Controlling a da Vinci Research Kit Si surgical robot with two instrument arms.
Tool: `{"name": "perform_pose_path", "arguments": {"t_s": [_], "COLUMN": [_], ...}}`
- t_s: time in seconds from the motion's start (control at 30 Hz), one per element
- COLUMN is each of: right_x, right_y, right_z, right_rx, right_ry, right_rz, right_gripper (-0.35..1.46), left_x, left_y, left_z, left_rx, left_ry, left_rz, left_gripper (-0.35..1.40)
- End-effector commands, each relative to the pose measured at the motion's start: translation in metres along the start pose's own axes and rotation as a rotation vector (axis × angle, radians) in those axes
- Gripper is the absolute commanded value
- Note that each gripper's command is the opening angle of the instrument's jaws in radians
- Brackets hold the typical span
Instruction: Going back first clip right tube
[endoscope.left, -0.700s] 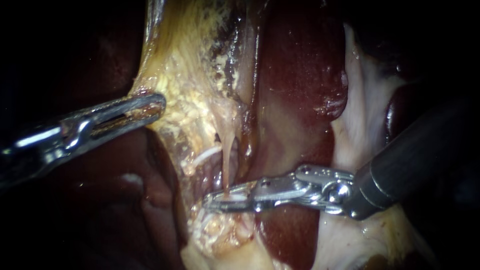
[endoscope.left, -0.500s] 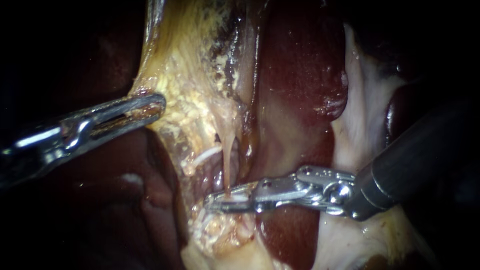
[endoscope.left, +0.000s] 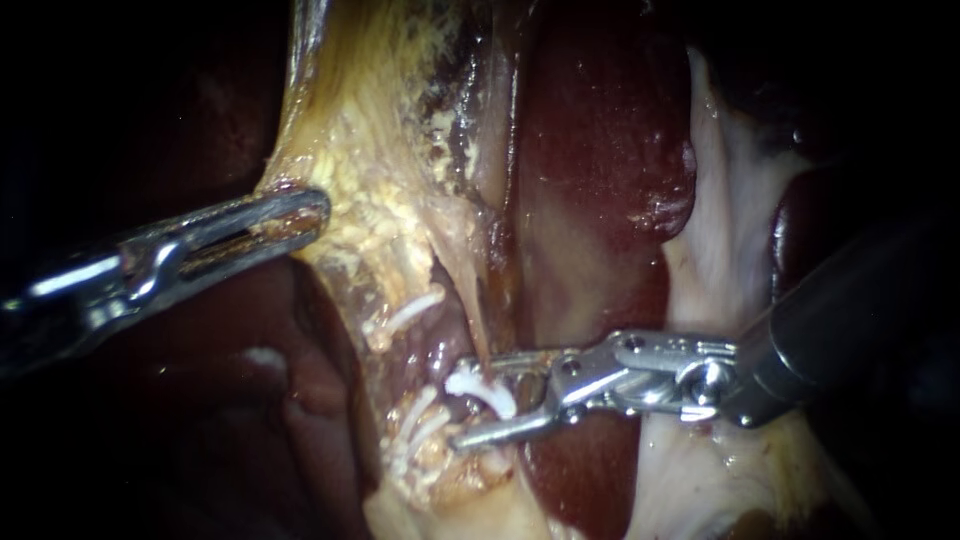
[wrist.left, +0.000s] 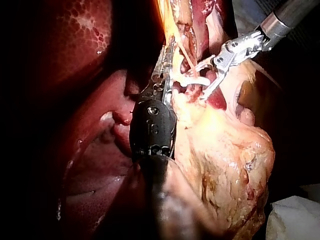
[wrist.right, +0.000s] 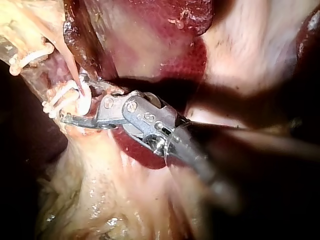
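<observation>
A thin pink tube (endoscope.left: 462, 300) runs down from the yellow fatty tissue (endoscope.left: 370, 170) and carries a white clip (endoscope.left: 482, 386) at its lower end. My right instrument (endoscope.left: 470, 400) comes in from the right with its jaws open; the clip sits in the gap, and neither jaw presses on it. The right wrist view shows the same clip (wrist.right: 83, 98) just ahead of the open jaws of my right instrument (wrist.right: 74, 98). My left instrument (endoscope.left: 295, 215) is shut on the edge of the yellow tissue and holds it out to the left. It appears again as my left instrument (wrist.left: 163, 70).
Dark red liver (endoscope.left: 600, 130) lies behind and to the right of the tube. Three more white clips (endoscope.left: 410, 310) (endoscope.left: 415, 425) sit on the tissue left of the tube. Pale membrane (endoscope.left: 720, 230) spreads above the right shaft.
My right jaws have opened and drawn back a little to the right, leaving a white clip on the tube. The tube now slants right. My left instrument has not moved.
</observation>
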Motion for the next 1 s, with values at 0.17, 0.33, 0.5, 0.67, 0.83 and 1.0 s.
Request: {"name": "perform_pose_path", "arguments": {"t_s": [0.17,0.33,0.5,0.67,0.83,1.0], "right_x": [0.0006,0.001,0.0016,0.0021,0.0025,0.0048], "right_y": [-0.0001,-0.0003,-0.0007,-0.0012,-0.0015,-0.0021], "right_z": [-0.0015,-0.0039,-0.0062,-0.0071,-0.0073,-0.0085], "right_rx": [0.002,-0.003,0.0,0.007,0.011,0.007], "right_ry": [0.001,0.006,0.013,0.022,0.042,0.079], "right_rz": [-0.056,-0.069,-0.063,-0.06,-0.057,-0.183], "right_gripper": [0.6,0.6,0.6,0.6,0.6,0.6], "left_x": [0.0,0.0001,0.0001,0.0001,0.0001,0.0001], "left_y": [0.0,0.0,0.0001,0.0001,0.0001,0.0001], "left_z": [0.0,0.0,0.0,0.0,0.0,-0.0001], "left_rx": [0.0,0.0,0.0,0.0,0.0,0.001], "left_ry": [0.0,0.0,0.0,0.0,0.0,0.0], "left_rz": [0.0,0.0,0.0,0.0,0.0,0.0], "left_gripper": [-0.35,-0.35,-0.35,-0.35,-0.35,-0.35]}}
